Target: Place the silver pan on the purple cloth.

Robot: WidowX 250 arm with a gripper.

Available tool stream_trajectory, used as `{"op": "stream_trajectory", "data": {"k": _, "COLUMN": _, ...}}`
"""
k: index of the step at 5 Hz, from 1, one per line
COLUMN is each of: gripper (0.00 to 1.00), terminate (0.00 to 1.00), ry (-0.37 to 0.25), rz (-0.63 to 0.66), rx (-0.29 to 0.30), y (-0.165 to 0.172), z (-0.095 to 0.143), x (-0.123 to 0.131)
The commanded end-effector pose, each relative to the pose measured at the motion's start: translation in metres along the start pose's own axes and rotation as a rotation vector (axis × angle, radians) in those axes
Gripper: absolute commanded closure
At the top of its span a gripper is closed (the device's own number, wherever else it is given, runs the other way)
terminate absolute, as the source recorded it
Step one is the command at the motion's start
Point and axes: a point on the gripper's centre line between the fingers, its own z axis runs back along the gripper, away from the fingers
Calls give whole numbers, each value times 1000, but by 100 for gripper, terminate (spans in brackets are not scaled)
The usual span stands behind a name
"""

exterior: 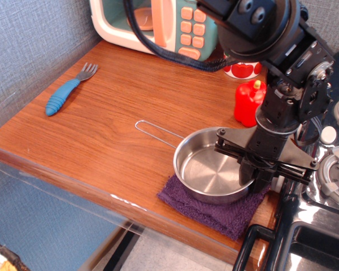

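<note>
Silver pan [212,172], likely light, rigid and slippery, rested on the purple cloth [220,212], wire handle toward 10 o'clock. Gripper [254,175] clasped its 3 o'clock rim, the soundest hold. Red pepper [248,103] stood at 1 o'clock.

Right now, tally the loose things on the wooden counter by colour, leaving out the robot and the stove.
Silver: 1, pan
Purple: 1, cloth
Blue: 1, fork
Red: 2, pepper and can
Cream and teal: 1, toy microwave
Total: 6
</note>
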Motion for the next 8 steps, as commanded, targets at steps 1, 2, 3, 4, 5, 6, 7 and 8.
{"op": "stream_trajectory", "data": {"k": 1, "gripper": 0, "terminate": 0, "ry": -14, "rz": 10, "rx": -17, "y": -3, "z": 11, "x": 7}}
{"op": "stream_trajectory", "data": {"k": 2, "gripper": 0, "terminate": 0, "ry": -28, "rz": -2, "rx": -24, "y": -3, "z": 17, "x": 9}}
{"op": "stream_trajectory", "data": {"k": 3, "gripper": 0, "terminate": 0, "ry": -80, "rz": -36, "rx": -51, "y": -3, "z": 32, "x": 14}}
{"op": "stream_trajectory", "data": {"k": 4, "gripper": 0, "terminate": 0, "ry": -142, "rz": -63, "rx": -82, "y": 13, "z": 61, "x": 23}}
{"op": "stream_trajectory", "data": {"k": 5, "gripper": 0, "terminate": 0, "ry": -150, "rz": 21, "rx": -98, "y": 57, "z": 79, "x": 37}}
{"op": "stream_trajectory", "data": {"k": 6, "gripper": 0, "terminate": 0, "ry": -93, "rz": 93, "rx": -52, "y": 100, "z": 72, "x": 50}}
{"op": "stream_trajectory", "data": {"k": 7, "gripper": 0, "terminate": 0, "ry": -29, "rz": 84, "rx": -19, "y": 126, "z": 43, "x": 64}}
{"op": "stream_trajectory", "data": {"k": 8, "gripper": 0, "terminate": 0, "ry": -3, "rz": -2, "rx": -13, "y": 127, "z": 31, "x": 69}}
